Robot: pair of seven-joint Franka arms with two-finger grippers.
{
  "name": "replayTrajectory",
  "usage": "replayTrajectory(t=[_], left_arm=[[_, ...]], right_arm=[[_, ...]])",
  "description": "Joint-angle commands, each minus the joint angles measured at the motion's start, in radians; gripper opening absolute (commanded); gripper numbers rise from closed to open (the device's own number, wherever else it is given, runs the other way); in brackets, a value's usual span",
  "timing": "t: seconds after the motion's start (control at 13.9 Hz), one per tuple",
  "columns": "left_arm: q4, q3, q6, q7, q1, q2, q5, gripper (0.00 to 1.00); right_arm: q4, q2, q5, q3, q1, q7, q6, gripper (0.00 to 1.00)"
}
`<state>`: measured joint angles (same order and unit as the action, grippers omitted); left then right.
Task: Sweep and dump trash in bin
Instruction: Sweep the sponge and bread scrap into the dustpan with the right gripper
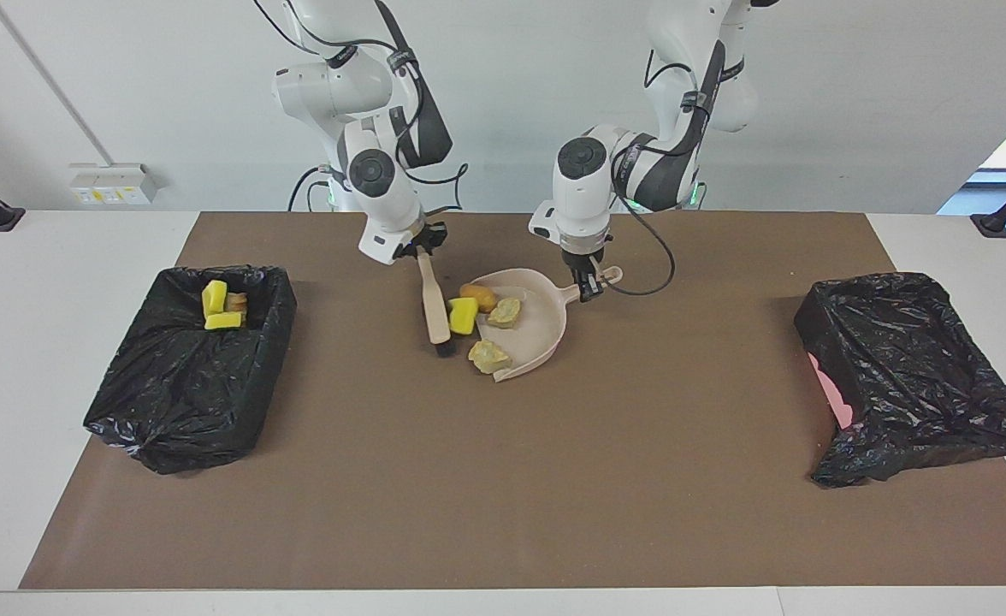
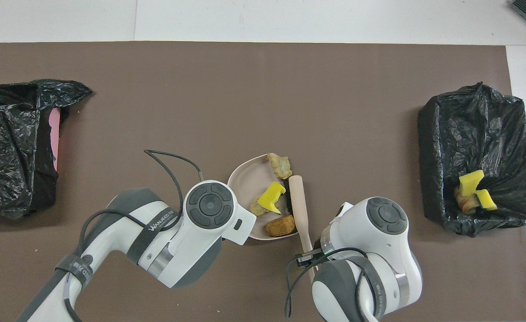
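Observation:
My right gripper (image 1: 422, 248) is shut on the beige brush (image 1: 434, 299), whose bristles rest on the mat at the mouth of the beige dustpan (image 1: 541, 323). A yellow foam wedge (image 1: 463, 315) and a brown lump (image 1: 478, 297) lie pressed between the brush and the pan's mouth. One tan lump (image 1: 504, 312) sits inside the pan and another (image 1: 488, 355) at its lip. My left gripper (image 1: 588, 289) is shut on the dustpan's handle. Overhead, the wedge (image 2: 269, 199) and brown lump (image 2: 280, 225) lie beside the brush (image 2: 299, 201); only my left gripper is hidden under its wrist.
A black-lined bin (image 1: 191, 376) at the right arm's end holds yellow pieces (image 1: 215, 297) and a brown one. A second black-lined bin (image 1: 914, 376) with a pink patch stands at the left arm's end. A brown mat (image 1: 503, 496) covers the table.

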<state>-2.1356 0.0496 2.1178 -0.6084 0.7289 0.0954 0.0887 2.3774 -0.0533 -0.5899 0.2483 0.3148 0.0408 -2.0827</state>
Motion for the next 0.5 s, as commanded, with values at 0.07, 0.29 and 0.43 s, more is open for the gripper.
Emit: replayTrajectory(t=[0.07,0.29,0.43], left_arm=[[-0.033,0.010,0.022,0.021,0.003,-0.025,0.002,0.00],[-0.033,0.010,0.034,0.021,0.001,-0.023,0.000,0.00],[-0.033,0.010,0.037,0.021,0.001,-0.023,0.000,0.00]], right_arm=[[-0.078,-0.020,0.010,-0.015,-0.022,0.027,0.119,0.00],[-0.164,-0.045,0.290,-0.008,-0.079,0.031,0.257,0.00],[-0.170,-0.045,0.471,-0.003,-0.065,0.025,0.254,0.00]])
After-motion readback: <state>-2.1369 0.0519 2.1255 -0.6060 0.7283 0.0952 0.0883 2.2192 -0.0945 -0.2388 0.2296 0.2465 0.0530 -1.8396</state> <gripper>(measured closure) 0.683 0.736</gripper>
